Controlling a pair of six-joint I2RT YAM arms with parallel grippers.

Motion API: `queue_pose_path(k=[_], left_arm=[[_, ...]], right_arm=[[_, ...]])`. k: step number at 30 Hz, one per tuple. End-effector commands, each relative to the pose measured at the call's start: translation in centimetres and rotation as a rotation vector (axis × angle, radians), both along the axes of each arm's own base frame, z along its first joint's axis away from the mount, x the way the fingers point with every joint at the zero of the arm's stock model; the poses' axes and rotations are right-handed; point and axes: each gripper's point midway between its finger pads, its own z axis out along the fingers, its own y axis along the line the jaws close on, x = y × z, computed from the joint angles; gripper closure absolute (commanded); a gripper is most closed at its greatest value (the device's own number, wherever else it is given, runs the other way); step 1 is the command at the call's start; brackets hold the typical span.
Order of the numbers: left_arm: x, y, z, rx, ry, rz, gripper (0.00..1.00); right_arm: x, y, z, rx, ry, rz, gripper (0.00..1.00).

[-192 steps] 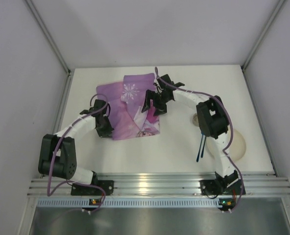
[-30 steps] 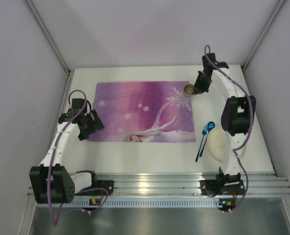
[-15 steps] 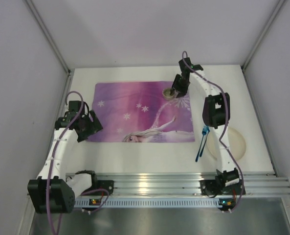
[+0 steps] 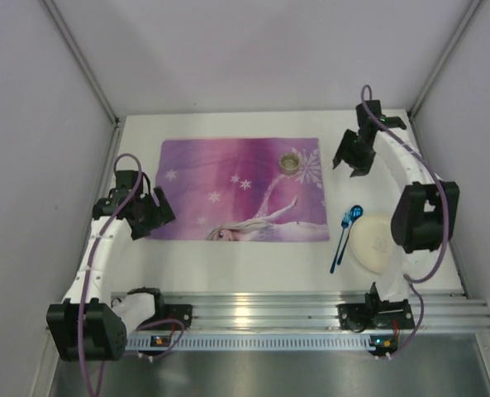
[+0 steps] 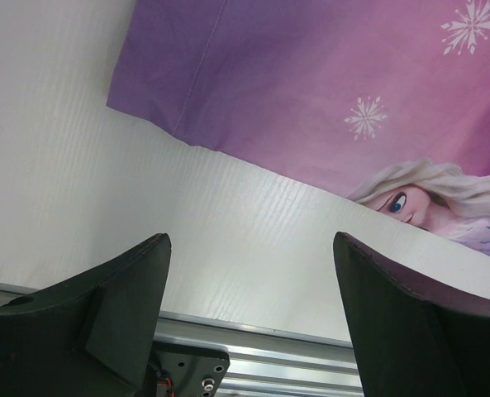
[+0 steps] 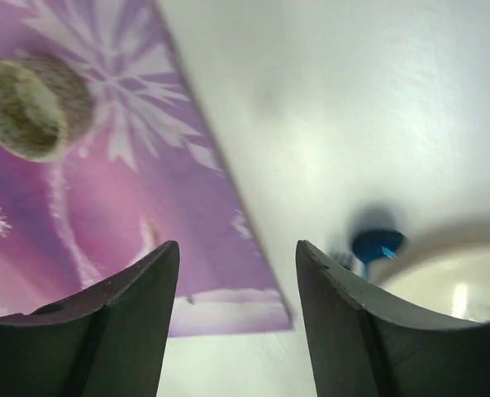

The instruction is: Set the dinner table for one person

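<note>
The big plain white matte rectangular table (image 4: 253, 256) spans the whole booth, with a purple cartoon-printed cloth placemat (image 4: 236, 186) flat on its middle. A small round tan cup (image 4: 290, 161) sits on the mat's far right part. A blue spoon (image 4: 344, 240) and a cream round plate (image 4: 375, 244) lie off its right edge. The left hand (image 4: 149, 213) hovers at the mat's near left corner and the right hand (image 4: 350, 157) off its far right corner, the left spread wide, the right part open, nothing held. Only the top camera gets the whole spoon; the left wrist sees just that mat corner.
</note>
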Motion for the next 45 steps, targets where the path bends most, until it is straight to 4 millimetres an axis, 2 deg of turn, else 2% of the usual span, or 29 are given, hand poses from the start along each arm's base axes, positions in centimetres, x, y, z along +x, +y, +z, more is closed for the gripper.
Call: queue_pose_path(k=[1, 2, 3, 5, 6, 9, 16, 19, 23, 26, 29, 30, 32, 34, 35, 38, 39, 41, 42, 43, 44, 45], left_arm=[[0.4, -0.4, 1.0, -0.016, -0.043, -0.029, 0.15], [0.4, -0.5, 1.2, -0.019, -0.052, -0.029, 0.15], [0.4, -0.5, 1.2, -0.016, -0.055, -0.028, 0.16], [0.4, -0.5, 1.4, -0.015, -0.064, -0.027, 0.15], [0.4, -0.5, 1.5, -0.014, -0.070, -0.025, 0.15], [0.5, -0.5, 1.6, -0.011, -0.081, -0.023, 0.16], [0.3, -0.6, 2.2, -0.007, -0.107, -0.029, 0.16], [0.2, -0.6, 2.4, -0.005, -0.113, -0.027, 0.16], [0.2, -0.5, 2.4, -0.003, -0.115, -0.025, 0.16], [0.2, -0.5, 2.4, -0.002, -0.116, -0.026, 0.16], [0.2, -0.4, 2.5, 0.000, -0.118, -0.021, 0.16], [0.1, -0.5, 2.4, 0.000, -0.116, -0.023, 0.16], [0.2, -0.5, 2.4, 0.001, -0.119, -0.021, 0.16], [0.2, -0.5, 2.5, 0.001, -0.122, -0.021, 0.16], [0.2, -0.4, 2.5, 0.001, -0.124, -0.017, 0.16], [0.3, -0.4, 2.5, 0.001, -0.127, -0.017, 0.16], [0.3, -0.4, 2.5, 0.001, -0.125, -0.017, 0.16], [0.3, -0.5, 2.5, -0.002, -0.125, -0.017, 0.16], [0.2, -0.5, 2.5, -0.002, -0.124, -0.016, 0.16], [0.3, -0.5, 2.6, -0.003, -0.130, -0.014, 0.17], [0.2, -0.5, 2.6, -0.006, -0.128, -0.010, 0.17], [0.3, 0.1, 2.7, 0.021, -0.136, 0.008, 0.17]], right_arm=[[-4.7, -3.8, 0.6, -0.094, 0.010, -0.021, 0.41], [-5.9, -4.1, 0.0, -0.097, 0.032, -0.022, 0.41], [-8.2, -4.4, -2.0, -0.105, 0.094, -0.020, 0.41], [-10.0, -4.7, -2.9, -0.110, 0.117, -0.025, 0.41], [-11.7, -4.7, -4.5, -0.110, 0.169, -0.026, 0.43], [-13.7, -4.7, -6.6, -0.110, 0.240, -0.014, 0.45], [-15.0, -6.3, -8.4, -0.202, 0.308, -0.012, 0.51], [-15.1, -6.3, -9.3, -0.202, 0.325, -0.010, 0.61], [-15.0, -6.0, -10.2, -0.211, 0.346, -0.001, 0.63], [-14.7, -5.7, -10.5, -0.232, 0.352, 0.015, 0.68], [-14.6, -5.8, -10.5, -0.252, 0.355, 0.021, 0.85], [-14.6, -5.9, -10.4, -0.258, 0.355, 0.020, 0.97], [-14.8, -6.3, -10.0, -0.282, 0.357, 0.020, 1.00], [-14.0, -6.6, -8.5, -0.309, 0.319, 0.015, 1.00], [-12.9, -6.6, -7.1, -0.324, 0.281, 0.011, 1.00], [-11.7, -6.0, -3.7, -0.364, 0.221, 0.024, 1.00], [-10.4, -4.7, -1.4, -0.361, 0.167, 0.042, 1.00], [-9.1, -2.5, 0.9, -0.368, 0.105, 0.081, 1.00], [-7.5, 0.8, 2.9, -0.367, 0.035, 0.139, 1.00], [-7.5, 2.1, 3.9, -0.406, 0.027, 0.173, 1.00], [-6.1, 4.6, 6.6, -0.390, -0.057, 0.189, 1.00], [-6.2, 8.3, 6.0, -0.410, -0.056, 0.274, 1.00]])
